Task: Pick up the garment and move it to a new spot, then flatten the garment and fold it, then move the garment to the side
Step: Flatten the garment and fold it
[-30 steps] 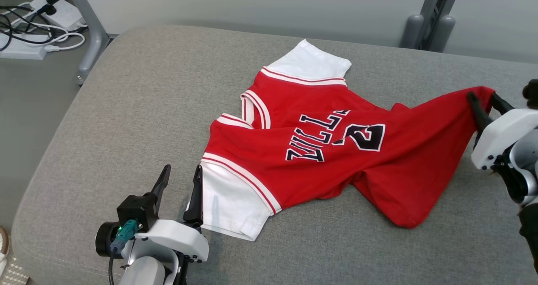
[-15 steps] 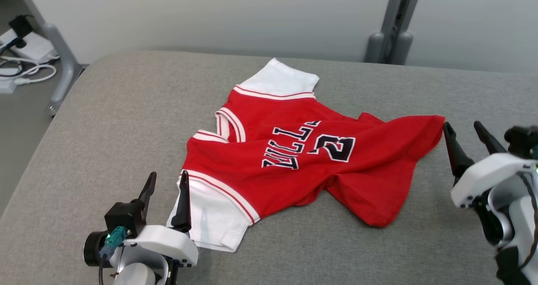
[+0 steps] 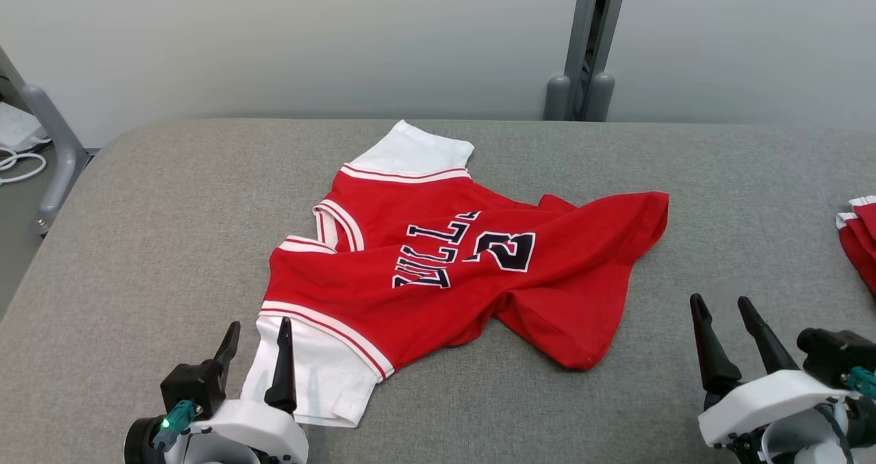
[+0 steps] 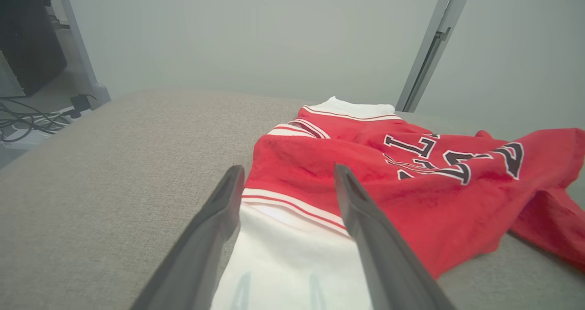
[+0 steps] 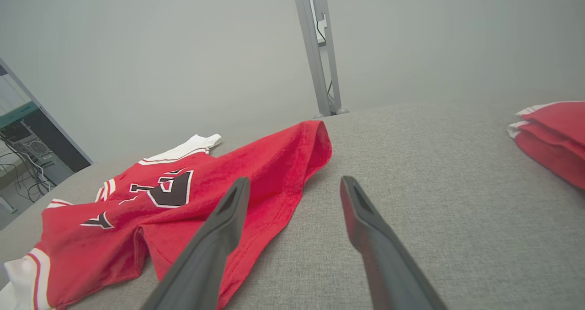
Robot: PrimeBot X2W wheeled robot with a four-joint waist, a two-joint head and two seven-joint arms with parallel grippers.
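The garment [image 3: 452, 272] is a red jersey with white sleeves and dark lettering, lying rumpled in the middle of the grey padded surface [image 3: 171, 197]. It also shows in the left wrist view [image 4: 411, 182] and the right wrist view [image 5: 192, 200]. My left gripper [image 3: 259, 328] stands open at the lower left, its fingers straddling the edge of the near white sleeve [image 4: 283, 255]. At the lower right, my right gripper [image 3: 720, 302] is open and empty, well clear of the jersey's red hem [image 5: 315, 150].
A second folded red and white garment [image 3: 859, 241] lies at the right edge of the surface, also in the right wrist view [image 5: 553, 136]. A grey post [image 3: 585, 46] stands behind the surface. A metal frame leg [image 3: 51, 135] and cables [image 4: 27, 122] are off to the left.
My right gripper has let go of the jersey's hem and drawn back toward me, open. The hem dropped onto the surface. The head camera has turned, shifting the whole picture.
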